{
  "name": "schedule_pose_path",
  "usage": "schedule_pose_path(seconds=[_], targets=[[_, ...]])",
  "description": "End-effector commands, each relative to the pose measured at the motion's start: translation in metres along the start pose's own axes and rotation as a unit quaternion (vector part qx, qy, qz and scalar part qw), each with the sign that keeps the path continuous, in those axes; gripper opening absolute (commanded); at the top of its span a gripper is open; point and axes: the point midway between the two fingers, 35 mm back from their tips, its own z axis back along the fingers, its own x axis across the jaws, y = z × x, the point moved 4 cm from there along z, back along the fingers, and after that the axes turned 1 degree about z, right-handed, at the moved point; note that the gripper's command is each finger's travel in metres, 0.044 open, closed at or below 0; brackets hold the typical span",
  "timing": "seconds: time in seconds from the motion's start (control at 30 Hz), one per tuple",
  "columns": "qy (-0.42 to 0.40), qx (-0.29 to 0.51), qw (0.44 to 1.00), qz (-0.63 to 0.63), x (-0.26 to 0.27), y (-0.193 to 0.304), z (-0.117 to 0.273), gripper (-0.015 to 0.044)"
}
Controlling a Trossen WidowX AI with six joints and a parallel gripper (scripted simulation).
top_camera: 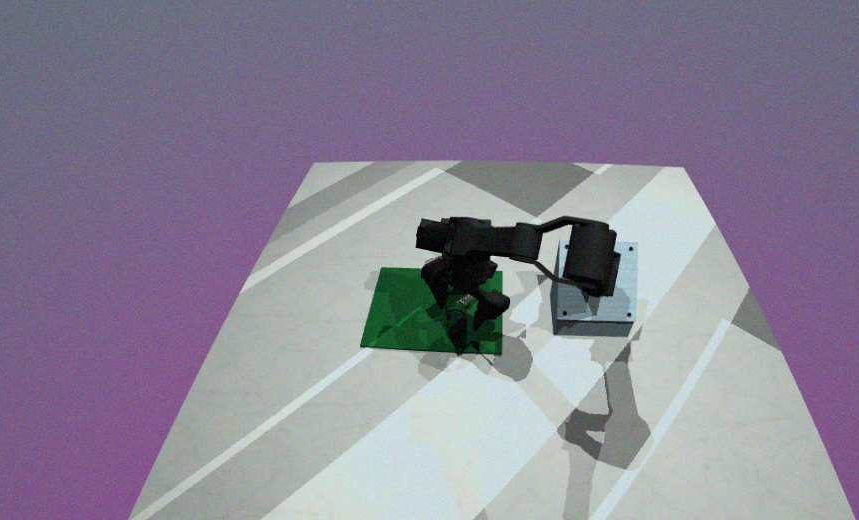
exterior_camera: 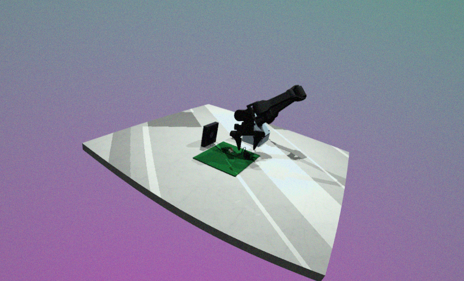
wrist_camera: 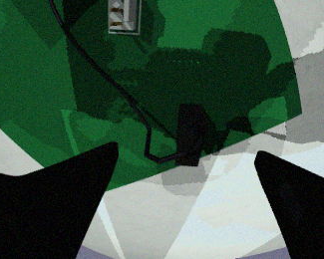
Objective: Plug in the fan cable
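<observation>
Plug (top_camera: 457, 328) (exterior_camera: 247, 154) (wrist_camera: 188, 131) looks light and rigid on a limp cable (exterior_camera: 218, 147) (wrist_camera: 101, 72), best pinched across its long sides by the gripper (top_camera: 461, 315) (exterior_camera: 247, 149) (wrist_camera: 188, 153), now spread wide and empty
</observation>
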Motion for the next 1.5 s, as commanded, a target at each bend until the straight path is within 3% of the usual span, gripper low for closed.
schedule_pose_path(seconds=[0.0, 0.5, 0.73, 1.47], targets=[[0.003, 0.000, 1.000, -0.005, -0.001, -0.003, -0.007, 0.0440], [0.004, 0.002, 1.000, -0.005, -0.003, -0.007, -0.025, 0.0440], [0.002, 0.001, 1.000, -0.001, -0.002, -0.006, -0.023, 0.0256], [0.002, 0.001, 1.000, -0.001, -0.002, -0.006, -0.023, 0.0110]])
